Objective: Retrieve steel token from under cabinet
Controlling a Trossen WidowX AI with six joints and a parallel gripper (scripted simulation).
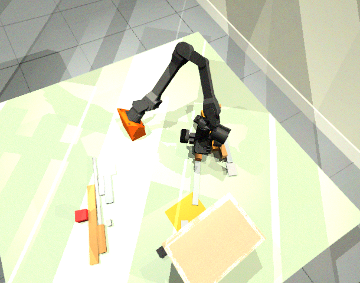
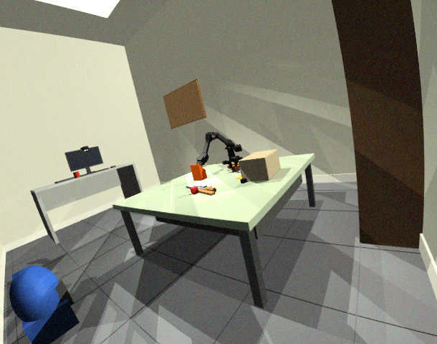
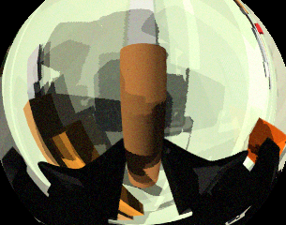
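My gripper (image 1: 200,151) (image 3: 142,142) (image 2: 231,163) is shut on the brown handle (image 1: 199,157) (image 3: 143,107) of a long tool. The tool's pale flat blade (image 1: 196,183) points at the cabinet (image 1: 215,240) (image 2: 259,164), and its tip lies on the yellow marked area (image 1: 178,213) in front of it. The cabinet is a beige box. The steel token is partly in view. A small pale patch (image 1: 184,223) sits at the cabinet's front edge; it is part of the token.
A second tool with a brown handle and white blade (image 1: 231,168) lies just right of the gripper. Several thin white rods (image 1: 108,188), a long wooden stick (image 1: 91,225) and a red block (image 1: 81,215) lie at the left. The arm's orange base (image 1: 131,124) stands to the left of the gripper. A small black block (image 1: 161,252) sits at the cabinet's corner.
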